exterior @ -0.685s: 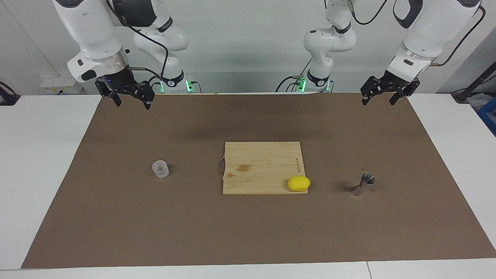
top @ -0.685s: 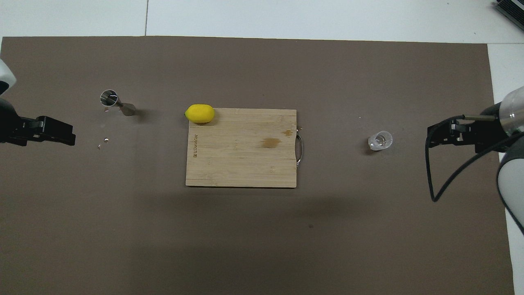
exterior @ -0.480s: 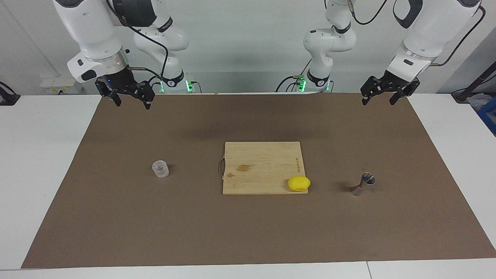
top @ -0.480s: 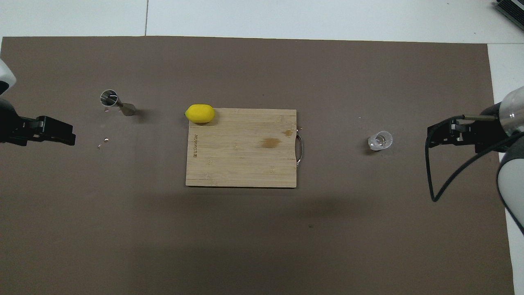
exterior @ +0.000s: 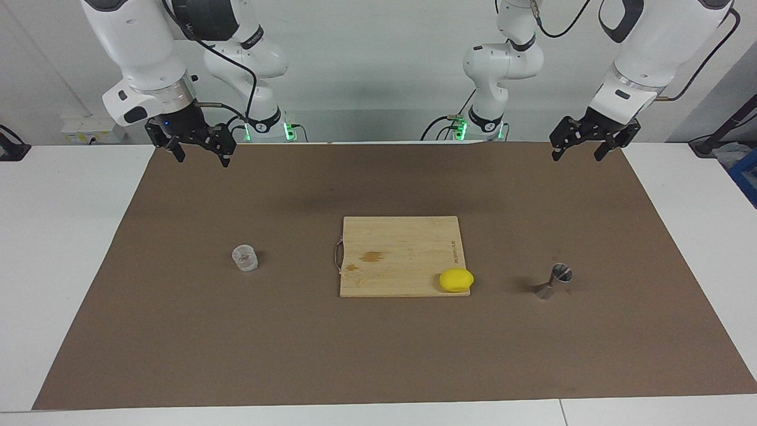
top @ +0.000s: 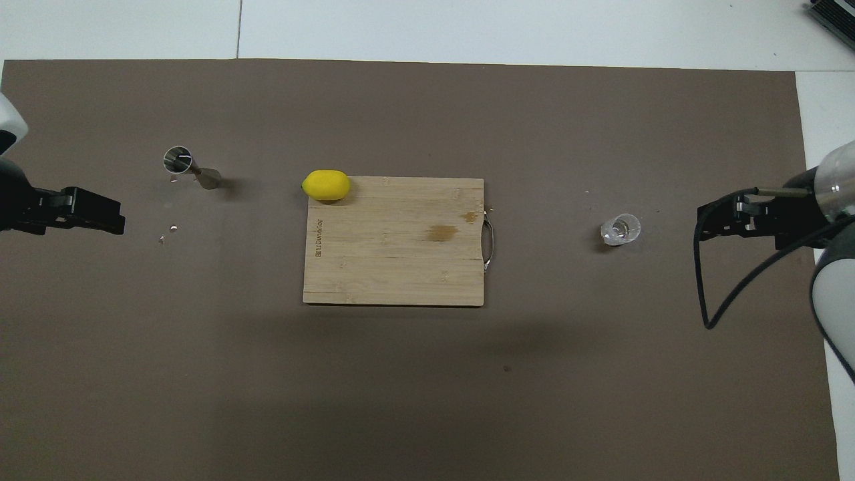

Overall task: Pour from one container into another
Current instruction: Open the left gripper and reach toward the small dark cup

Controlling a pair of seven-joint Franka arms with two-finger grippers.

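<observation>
Left gripper (exterior: 575,150) lifted a hair, right gripper (exterior: 199,154) unmoved, both spread-fingered and empty; small ribbed clear cup (exterior: 245,258) at 9 o'clock of bamboo board (exterior: 400,255), steel hourglass jigger (exterior: 555,281) at 3; grasp the cup low and level.

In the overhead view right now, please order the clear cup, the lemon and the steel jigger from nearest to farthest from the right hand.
1. Clear cup: beside the right hand, at the right arm's end of the mat.
2. Lemon: on the cutting board's corner, mid-table.
3. Steel jigger: at the left arm's end.
</observation>
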